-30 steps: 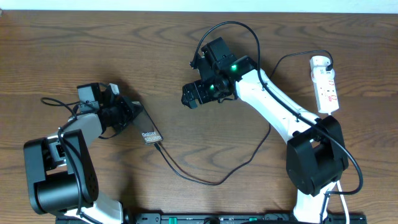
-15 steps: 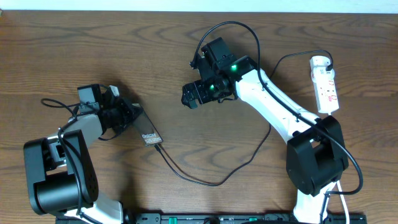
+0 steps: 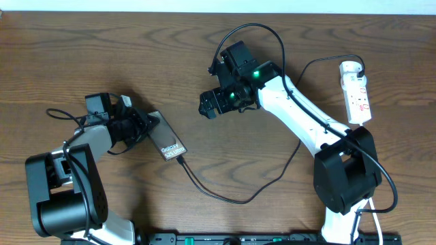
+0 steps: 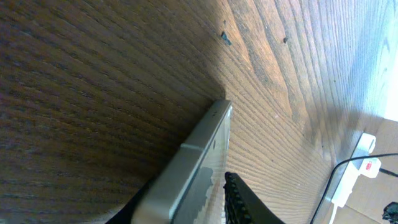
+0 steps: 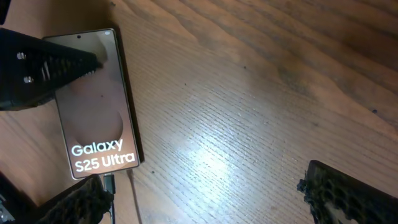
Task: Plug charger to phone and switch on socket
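The phone (image 3: pixel 167 138) is tilted face up on the table, its lit screen reading "Galaxy S25 Ultra" (image 5: pixel 93 106). The charger's connector (image 3: pixel 180 161) sits in the phone's bottom edge, and its thin black cable (image 3: pixel 225 197) loops right across the table toward the socket (image 3: pixel 356 92), a white power strip at the far right. My left gripper (image 3: pixel 139 126) stands at the phone's upper end, open. In the left wrist view the phone's edge (image 4: pixel 193 168) lies between the jaws with a gap beside one finger (image 4: pixel 239 202). My right gripper (image 5: pixel 202 190) hangs open over bare wood right of the phone.
The right arm (image 3: pixel 300 116) stretches from its base (image 3: pixel 347 177) across the middle of the table. The left arm's base (image 3: pixel 65 190) stands at the front left. The socket's white strip (image 4: pixel 360 162) and a black cable (image 4: pixel 329 180) show far off in the left wrist view.
My left gripper has parted its jaws. The phone has dropped from a tilted hold to a flatter tilt, a little further right and nearer the front. The right arm has not moved.
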{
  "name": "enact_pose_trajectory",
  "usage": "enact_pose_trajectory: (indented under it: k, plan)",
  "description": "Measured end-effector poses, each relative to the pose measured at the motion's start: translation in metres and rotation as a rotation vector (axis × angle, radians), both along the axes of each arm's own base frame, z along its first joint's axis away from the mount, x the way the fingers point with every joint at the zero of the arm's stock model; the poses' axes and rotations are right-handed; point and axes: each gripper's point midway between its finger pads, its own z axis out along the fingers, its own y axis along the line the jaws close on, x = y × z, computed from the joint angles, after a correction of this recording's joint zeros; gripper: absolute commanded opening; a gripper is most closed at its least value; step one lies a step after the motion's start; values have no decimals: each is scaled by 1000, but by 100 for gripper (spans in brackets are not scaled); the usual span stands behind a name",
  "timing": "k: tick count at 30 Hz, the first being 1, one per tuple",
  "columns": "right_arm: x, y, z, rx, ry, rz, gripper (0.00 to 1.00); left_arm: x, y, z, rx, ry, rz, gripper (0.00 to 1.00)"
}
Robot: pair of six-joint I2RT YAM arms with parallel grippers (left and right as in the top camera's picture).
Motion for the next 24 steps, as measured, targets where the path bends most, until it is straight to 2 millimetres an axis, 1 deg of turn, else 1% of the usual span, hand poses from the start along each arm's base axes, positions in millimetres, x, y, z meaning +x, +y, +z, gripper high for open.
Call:
enact_pose_trajectory:
  k: [4, 6, 13, 21, 22, 24]
  plan:
    - [0, 0, 0, 0, 1, 0, 99, -3, -2, 2, -12, 11, -5, 46]
    - [0, 0, 0, -1, 1, 0, 99, -6, -4, 3, -20, 21, -6, 49]
    - [0, 0, 0, -1, 1, 0, 99, -14, -1, 3, -4, 74, 9, 53]
    - [-1, 0, 0, -2, 3, 0, 99, -21, 3, 2, 23, 119, 21, 54]
    - [-1, 0, 0, -2, 3, 0, 99, -22, 3, 2, 26, 125, 22, 57]
    - [-1, 0, 0, -2, 3, 1, 99, -23, 3, 2, 29, 134, 24, 58]
